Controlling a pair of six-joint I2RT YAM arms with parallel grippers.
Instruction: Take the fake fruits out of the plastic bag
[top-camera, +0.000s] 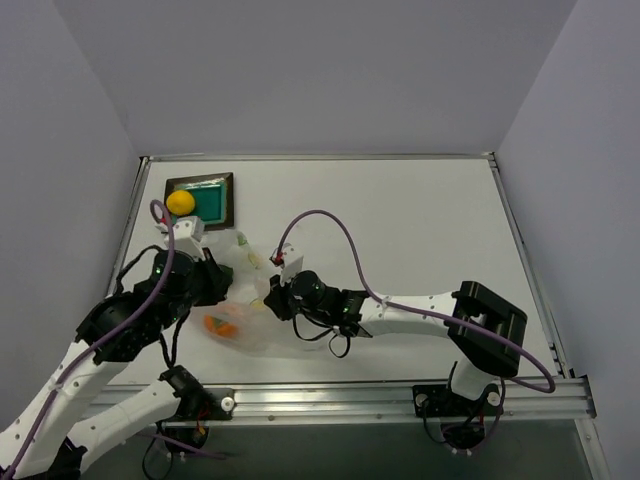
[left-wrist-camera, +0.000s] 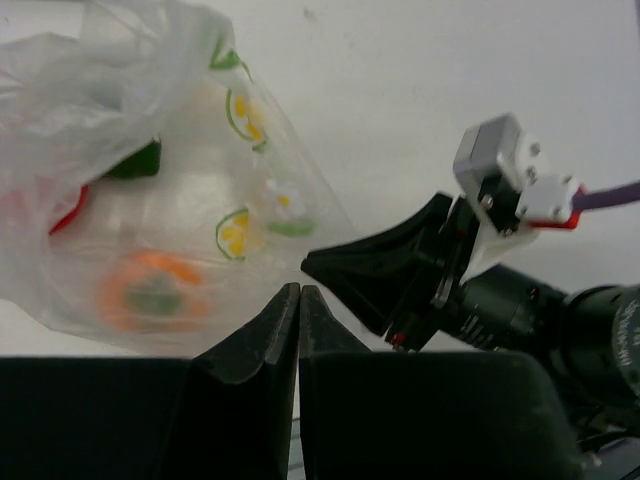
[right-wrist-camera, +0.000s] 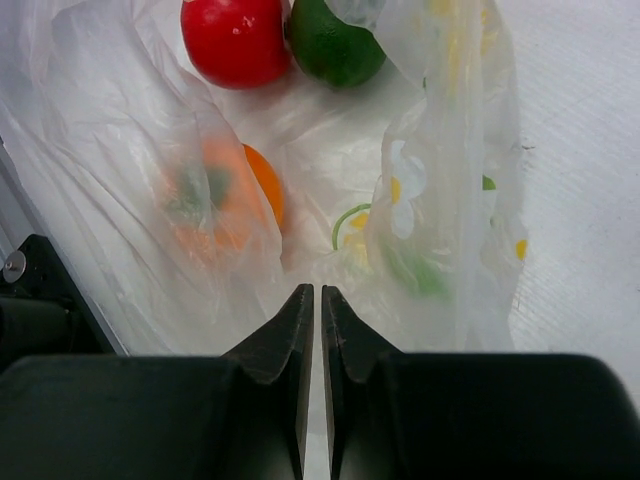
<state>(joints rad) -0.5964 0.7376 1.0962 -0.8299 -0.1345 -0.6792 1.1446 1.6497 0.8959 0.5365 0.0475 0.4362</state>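
Observation:
The clear plastic bag (top-camera: 250, 335) with lemon and flower prints lies crumpled between my two grippers. Inside it lie a red fruit (right-wrist-camera: 235, 40), a dark green fruit (right-wrist-camera: 335, 45) and an orange fruit (right-wrist-camera: 265, 180); the orange one (top-camera: 222, 323) also shows from above. A yellow fruit (top-camera: 181, 201) rests on the dark-framed teal tray (top-camera: 222, 205). My left gripper (left-wrist-camera: 300, 290) is shut, its tips holding nothing, well above the table. Opposite it, my right gripper (right-wrist-camera: 317, 292) is shut on bag film (right-wrist-camera: 120, 150), which shows in the thin slit between its jaws.
The tray stands at the table's back left, just beyond the left arm. The right gripper's black fingers (left-wrist-camera: 345, 262) sit close to the left gripper's tips. A metal rail (top-camera: 400, 395) runs along the near table edge.

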